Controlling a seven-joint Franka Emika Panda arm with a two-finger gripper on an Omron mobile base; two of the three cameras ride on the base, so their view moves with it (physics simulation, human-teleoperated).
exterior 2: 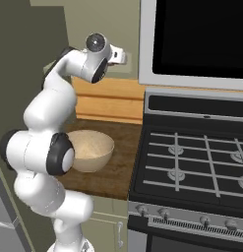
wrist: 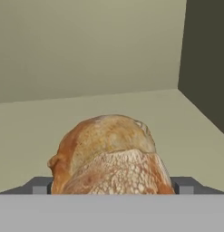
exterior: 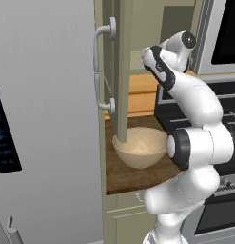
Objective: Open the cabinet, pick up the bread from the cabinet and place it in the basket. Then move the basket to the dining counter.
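The cabinet's door [exterior: 121,95] stands swung open, edge-on to the left base view, its silver handle [exterior: 101,66] facing left. My arm reaches up into the cabinet. In the hand view the bread [wrist: 109,154], a crusty golden-brown loaf, lies on the cabinet's pale shelf [wrist: 36,122], very close. My gripper [wrist: 112,186] is open, one fingertip [wrist: 41,186] on each side of the loaf; I cannot tell whether they touch it. The basket [exterior: 140,148] [exterior 2: 91,150], round and tan, sits below on the small brown worktop. The dining counter is out of view.
A grey fridge [exterior: 43,119] fills the left. The stove [exterior 2: 192,162] with black grates stands right of the worktop [exterior 2: 118,172], a dark-windowed oven unit [exterior 2: 201,39] above it. The cabinet's dark side wall [wrist: 206,63] is near, right of the loaf.
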